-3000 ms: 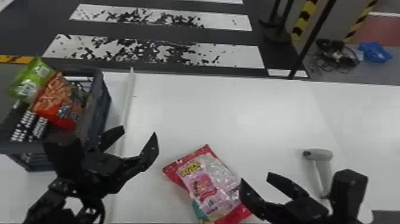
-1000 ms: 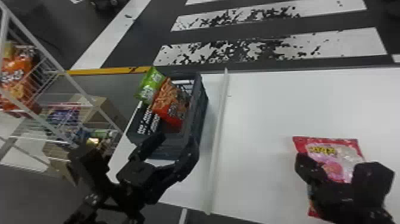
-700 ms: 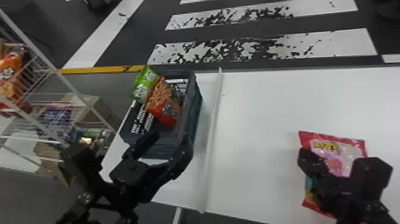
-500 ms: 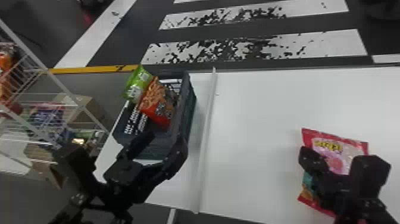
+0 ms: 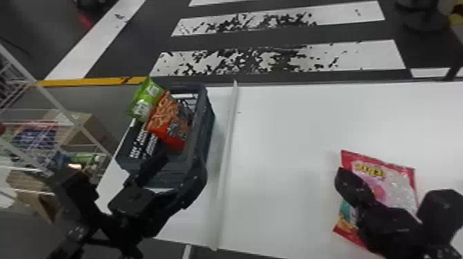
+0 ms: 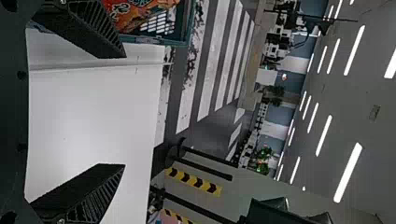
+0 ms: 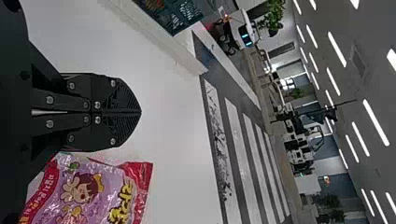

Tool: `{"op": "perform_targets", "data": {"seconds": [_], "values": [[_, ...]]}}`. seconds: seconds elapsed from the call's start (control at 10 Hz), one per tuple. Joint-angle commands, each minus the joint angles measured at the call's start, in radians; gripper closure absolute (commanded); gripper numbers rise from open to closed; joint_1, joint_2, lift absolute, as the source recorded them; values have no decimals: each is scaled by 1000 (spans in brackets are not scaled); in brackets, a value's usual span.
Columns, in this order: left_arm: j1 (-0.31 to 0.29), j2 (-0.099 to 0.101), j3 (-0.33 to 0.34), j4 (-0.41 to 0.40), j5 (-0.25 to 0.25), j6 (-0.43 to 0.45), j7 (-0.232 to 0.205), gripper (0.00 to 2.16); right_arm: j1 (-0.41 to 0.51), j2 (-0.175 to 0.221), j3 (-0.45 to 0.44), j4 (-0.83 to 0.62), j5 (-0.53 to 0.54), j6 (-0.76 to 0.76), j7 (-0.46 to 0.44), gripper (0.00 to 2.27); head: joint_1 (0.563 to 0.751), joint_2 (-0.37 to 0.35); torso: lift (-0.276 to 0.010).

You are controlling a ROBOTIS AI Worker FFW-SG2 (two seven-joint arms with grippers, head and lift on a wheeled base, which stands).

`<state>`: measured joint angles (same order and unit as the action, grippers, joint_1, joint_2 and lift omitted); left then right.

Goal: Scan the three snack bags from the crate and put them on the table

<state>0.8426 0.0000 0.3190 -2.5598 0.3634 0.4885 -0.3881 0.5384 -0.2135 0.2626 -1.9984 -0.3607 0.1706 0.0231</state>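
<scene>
In the head view, my left gripper (image 5: 182, 162) stands open over the near end of the dark crate (image 5: 201, 137); in the left wrist view, my left gripper (image 6: 125, 111) has its two fingers well apart, nothing between them. An orange-red snack bag (image 5: 168, 120) and a green one (image 5: 144, 100) lean in the crate. A pink-and-red bag (image 5: 396, 182) lies on the white table at the right, with some teal and orange printed on it. My right gripper (image 5: 342, 174) covers part of the pink bag; in the right wrist view, my right gripper (image 7: 140, 112) is shut, with the bag (image 7: 95, 191) beside it.
A long white raised strip (image 5: 228, 151) runs across the table (image 5: 286, 155) between the crate and the pink bag. White wire shelving (image 5: 41, 91) with goods stands at the left, past the table's edge.
The head view has swung left since three seconds ago, then slightly back right. My right gripper has gone from open to shut. The crate's bags look unmoved within it.
</scene>
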Motion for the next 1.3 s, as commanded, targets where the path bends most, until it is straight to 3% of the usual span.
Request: {"op": "perform_targets", "data": {"seconds": [0.0,0.3,0.7,1.0,1.2], "values": [[-2,-3,-1,3,3,-1,1,29,26,-6,-16,-39,12,-3,-8,2219,695,246,-94],[-22,-3,-34,18,11,-1,43,33,15,-6,-17,49,83,-64,-48,2223,695,219,-94],[-83,-3,-173,64,-106,-29,127,33,-3,-7,-16,132,149,-113,-89,2223,695,152,-94],[-91,-3,-207,93,-124,-84,129,33,11,-13,23,153,181,-116,-89,2223,695,105,-94],[-91,-3,-207,104,-124,-106,129,33,3,-30,61,202,200,-153,-88,2223,695,122,-94]]}}
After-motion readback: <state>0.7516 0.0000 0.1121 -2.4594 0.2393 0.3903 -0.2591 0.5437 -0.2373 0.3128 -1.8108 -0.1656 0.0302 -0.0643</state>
